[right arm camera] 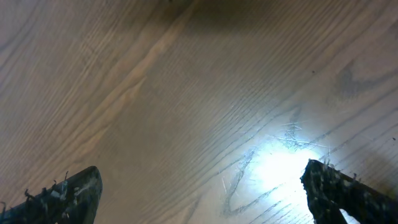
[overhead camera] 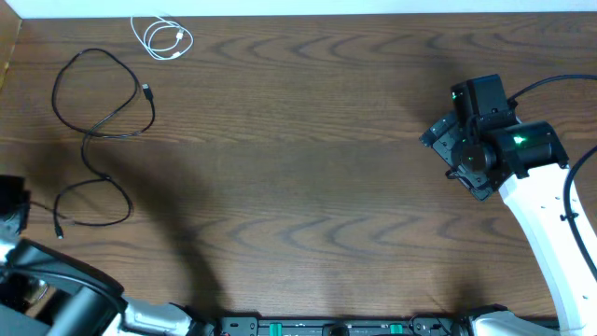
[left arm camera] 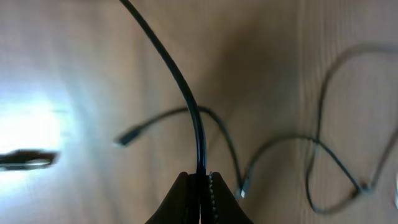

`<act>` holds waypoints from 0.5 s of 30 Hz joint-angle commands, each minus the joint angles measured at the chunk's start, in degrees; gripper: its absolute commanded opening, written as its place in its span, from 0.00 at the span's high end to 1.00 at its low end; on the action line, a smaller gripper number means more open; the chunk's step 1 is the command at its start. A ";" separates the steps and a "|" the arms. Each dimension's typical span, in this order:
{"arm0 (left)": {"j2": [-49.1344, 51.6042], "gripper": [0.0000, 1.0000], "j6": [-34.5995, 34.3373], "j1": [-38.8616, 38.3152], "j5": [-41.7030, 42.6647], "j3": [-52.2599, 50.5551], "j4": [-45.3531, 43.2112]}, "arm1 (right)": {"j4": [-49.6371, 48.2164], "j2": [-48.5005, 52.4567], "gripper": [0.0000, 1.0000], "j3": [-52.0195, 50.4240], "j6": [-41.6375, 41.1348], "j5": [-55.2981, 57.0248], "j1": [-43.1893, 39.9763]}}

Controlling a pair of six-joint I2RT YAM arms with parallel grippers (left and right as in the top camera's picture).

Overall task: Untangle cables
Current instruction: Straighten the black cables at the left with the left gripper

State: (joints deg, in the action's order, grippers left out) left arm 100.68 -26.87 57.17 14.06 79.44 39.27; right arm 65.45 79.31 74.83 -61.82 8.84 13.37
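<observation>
Left hand point(left arm camera: 202, 182) is pinching a thin black flexible cable point(left arm camera: 180, 87); slow, gentle pulling seems wisest; right hand point(right arm camera: 202, 190) is gaping.

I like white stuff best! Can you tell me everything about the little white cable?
The white cable is thin and looks plastic-coated. It lies flat on the wooden table in loose loops, near the far edge on the left side. A small plug shows among the loops. Only the table touches it; the black cables lie apart.
</observation>
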 commanded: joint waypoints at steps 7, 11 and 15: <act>7.89 0.93 6.88 -2.36 8.85 0.61 1.05 | 0.13 -0.15 0.01 -0.15 0.63 1.11 0.22; 9.88 0.87 6.88 -2.32 8.81 0.61 2.25 | 0.13 -0.17 0.01 -0.15 0.63 1.11 0.24; 9.84 0.52 5.25 -2.23 5.66 0.81 3.78 | 0.13 -0.17 0.01 -0.15 0.63 1.09 0.24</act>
State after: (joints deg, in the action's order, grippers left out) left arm 110.52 -21.06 54.85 21.78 79.44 42.06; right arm 65.47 79.31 74.83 -61.82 8.84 13.37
